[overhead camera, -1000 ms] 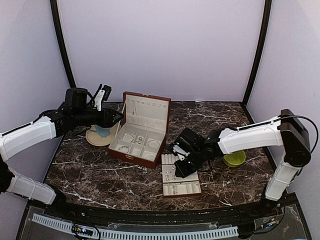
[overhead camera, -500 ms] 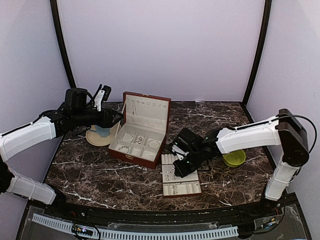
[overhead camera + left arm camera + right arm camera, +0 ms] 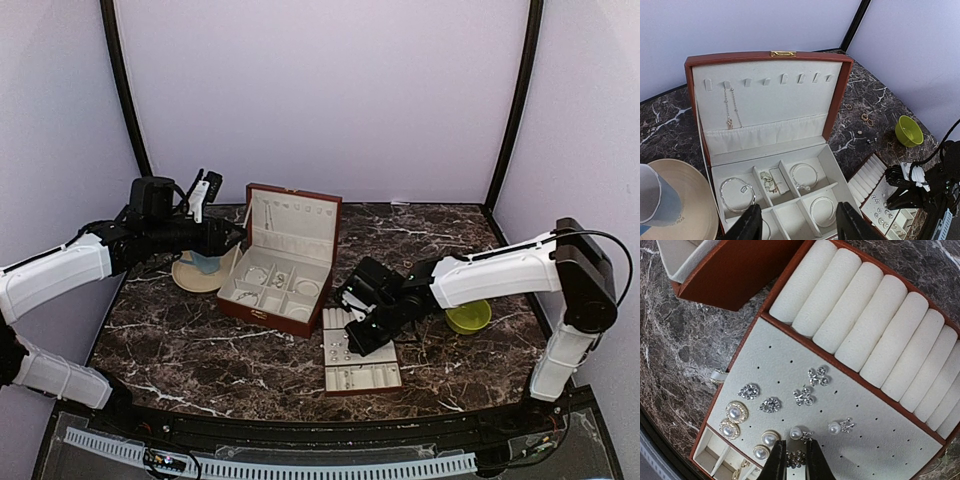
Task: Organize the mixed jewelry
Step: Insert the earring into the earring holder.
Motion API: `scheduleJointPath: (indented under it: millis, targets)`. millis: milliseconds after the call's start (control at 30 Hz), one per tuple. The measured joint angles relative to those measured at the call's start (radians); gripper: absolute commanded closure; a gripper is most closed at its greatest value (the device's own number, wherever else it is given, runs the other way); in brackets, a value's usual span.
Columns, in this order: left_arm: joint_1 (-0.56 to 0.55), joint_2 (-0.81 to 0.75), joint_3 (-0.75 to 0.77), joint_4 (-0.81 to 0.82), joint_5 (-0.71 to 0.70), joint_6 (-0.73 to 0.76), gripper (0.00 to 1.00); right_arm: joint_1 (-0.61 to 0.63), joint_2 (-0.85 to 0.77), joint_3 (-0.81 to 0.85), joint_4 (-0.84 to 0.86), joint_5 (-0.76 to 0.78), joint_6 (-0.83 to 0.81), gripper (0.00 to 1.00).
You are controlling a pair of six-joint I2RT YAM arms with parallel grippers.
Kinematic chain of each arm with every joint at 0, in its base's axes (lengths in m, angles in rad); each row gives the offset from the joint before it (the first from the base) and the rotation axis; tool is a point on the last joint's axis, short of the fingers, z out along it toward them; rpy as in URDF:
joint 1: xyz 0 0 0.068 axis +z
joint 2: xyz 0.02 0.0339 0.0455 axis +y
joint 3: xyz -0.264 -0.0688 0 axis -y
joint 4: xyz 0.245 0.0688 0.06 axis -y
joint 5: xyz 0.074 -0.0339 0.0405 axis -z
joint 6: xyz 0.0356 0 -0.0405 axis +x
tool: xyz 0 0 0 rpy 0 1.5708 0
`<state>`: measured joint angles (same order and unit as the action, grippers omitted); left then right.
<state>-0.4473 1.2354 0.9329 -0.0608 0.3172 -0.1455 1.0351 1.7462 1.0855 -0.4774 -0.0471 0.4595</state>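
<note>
Right gripper (image 3: 795, 447) is down over the middle of the slotted ring tray (image 3: 790, 365), fingers pinched almost closed on one tiny sparkly piece (image 3: 795, 458). It's too small for me to tell exactly what it is, maybe a little beaded stud or ring.

On the tray's perforated pad, four crystal cluster studs (image 3: 803, 396) sit in a loose row, with pearl studs (image 3: 736, 411) near the corner and along the edge by the fingers. The cream rolls at the far end of the tray look bare.

Left gripper (image 3: 799, 220) hangs over the near edge of the open jewelry box (image 3: 840, 95), about halfway open with nothing in it.

In the box's compartments there are thin hoop bracelets (image 3: 804, 175), one far left, one far right and one near right. A small tangle of bits (image 3: 771, 181) lies in the narrow slot between the two far ones. One fine chain (image 3: 730, 107) hangs from a hook on the left side of the lid lining.

A few loose rings (image 3: 866, 117) lie on the marble table (image 3: 180, 350), right of the box lid. The green bowl (image 3: 908, 131) sits further right, well apart from the box.

Left of the box there's a cream plate (image 3: 685, 210) with a bluish mug (image 3: 655, 197) on it. The tray sits just beside the box's near-right corner.
</note>
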Motion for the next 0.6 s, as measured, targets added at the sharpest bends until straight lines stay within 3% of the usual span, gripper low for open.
scheduleJointPath:
  millis: [600]
  targets:
    - [0.000,0.000,0.000,0.000,0.000,-0.001,0.47,0.044,0.027,0.050,-0.048,0.069,-0.017,0.91]
